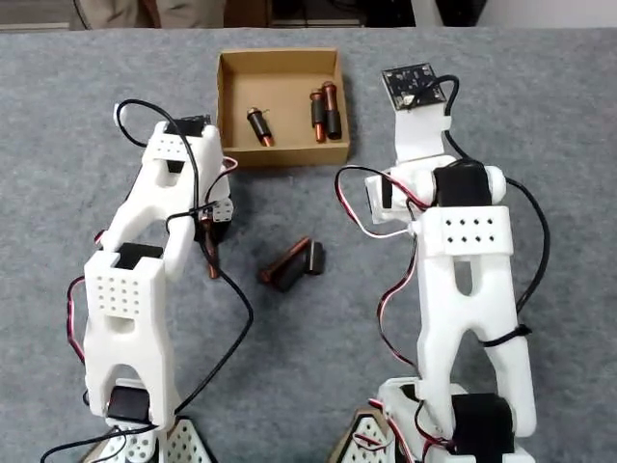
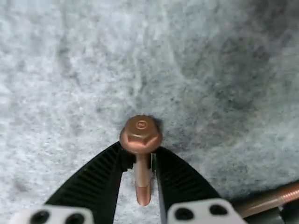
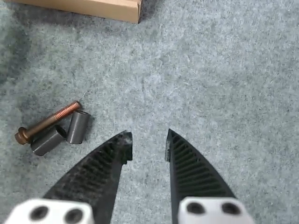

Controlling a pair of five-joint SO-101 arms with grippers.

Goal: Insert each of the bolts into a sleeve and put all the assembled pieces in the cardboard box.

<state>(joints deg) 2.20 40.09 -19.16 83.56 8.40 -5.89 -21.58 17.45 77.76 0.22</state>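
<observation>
A bolt [image 2: 140, 134] is clenched by its shank in the left hand [image 2: 140, 151], axis along the hand, and two sleeves [image 3: 77, 126] are seen lying leftward, before the released right hand [image 3: 148, 142].

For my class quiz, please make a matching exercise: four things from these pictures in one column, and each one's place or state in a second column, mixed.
1. left gripper
2. right gripper
3. cardboard box
4. two sleeves

A. open, empty
B. on the table beside a loose bolt
C. shut on a bolt
D. holds three assembled pieces

Pairs: 1-C, 2-A, 3-D, 4-B.
</observation>
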